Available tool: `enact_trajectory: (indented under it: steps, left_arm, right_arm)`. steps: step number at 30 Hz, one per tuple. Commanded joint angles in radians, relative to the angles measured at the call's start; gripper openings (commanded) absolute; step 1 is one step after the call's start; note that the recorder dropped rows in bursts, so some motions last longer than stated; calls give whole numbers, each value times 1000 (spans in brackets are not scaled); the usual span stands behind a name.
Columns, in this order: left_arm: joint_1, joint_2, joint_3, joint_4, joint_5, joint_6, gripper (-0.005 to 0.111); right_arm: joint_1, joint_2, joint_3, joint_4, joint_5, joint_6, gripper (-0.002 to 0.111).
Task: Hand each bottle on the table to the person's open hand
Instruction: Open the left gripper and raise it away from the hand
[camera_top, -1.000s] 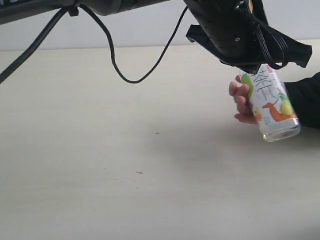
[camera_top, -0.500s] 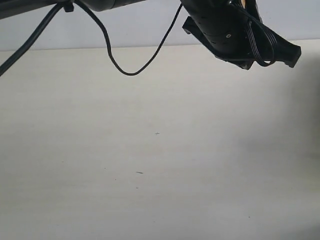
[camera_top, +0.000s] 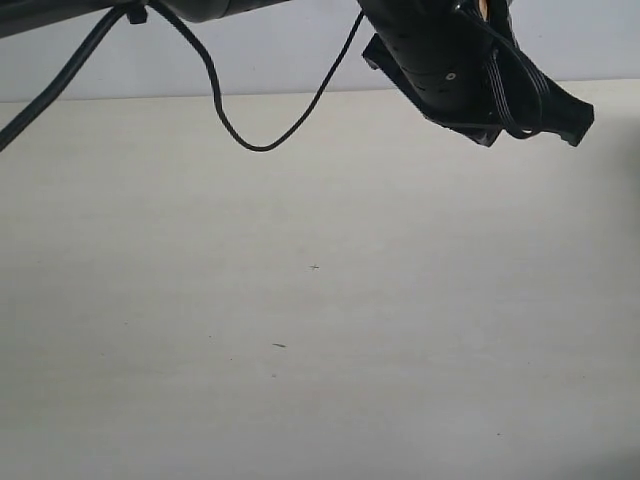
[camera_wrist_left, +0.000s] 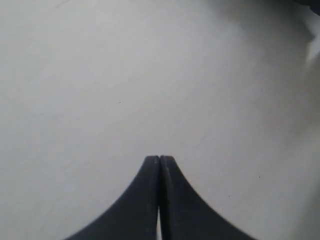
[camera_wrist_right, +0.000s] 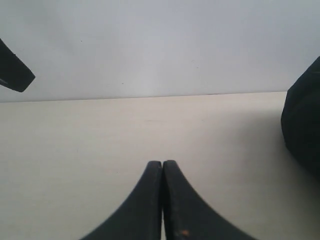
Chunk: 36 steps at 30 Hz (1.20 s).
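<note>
No bottle shows in any view, and the person's open hand is out of view too. The pale table (camera_top: 300, 300) lies bare below. In the left wrist view my left gripper (camera_wrist_left: 160, 158) is shut with nothing between its fingers, above the table (camera_wrist_left: 100, 90). My right gripper (camera_wrist_right: 163, 162) is also shut and empty, looking low across the table (camera_wrist_right: 100, 130) toward a pale wall. A black arm (camera_top: 450, 60) hangs over the table's far right in the exterior view; I cannot tell which arm it is.
A black cable (camera_top: 230, 120) loops down from the arm at the top. In the right wrist view a dark tip (camera_wrist_right: 15, 72) sits at one edge and a black mass (camera_wrist_right: 305, 135) at the other. The table's far edge (camera_top: 200, 98) meets the wall.
The hand holding the fruit-labelled bottle, at the right one second ago, has gone from view. The black arm has shifted a little.
</note>
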Motion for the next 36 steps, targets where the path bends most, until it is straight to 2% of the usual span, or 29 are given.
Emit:
enact_trajectory:
  steps: [1,8,26,30,36]
  left_arm:
    - [10,-16,21,-26,11,22,0]
    - [13,-88,145,-88,-52,86,0]
    - [85,-390,537,-95,-251,107,0]
    - [104,-523,677,-95,-320,116,0]
    - [104,-827,899,-104,-488,130,0]
  right_arm:
    - [3,-5,5,-7,-6,-5,0]
    - [3,-5,5,-7,-6,-5,0]
    - [3,-5,5,-7,-6,-3,0]
    - [3,-5,5,-7,-6,-3,0]
    - [3,-5,5,-7,-6,-5,0]
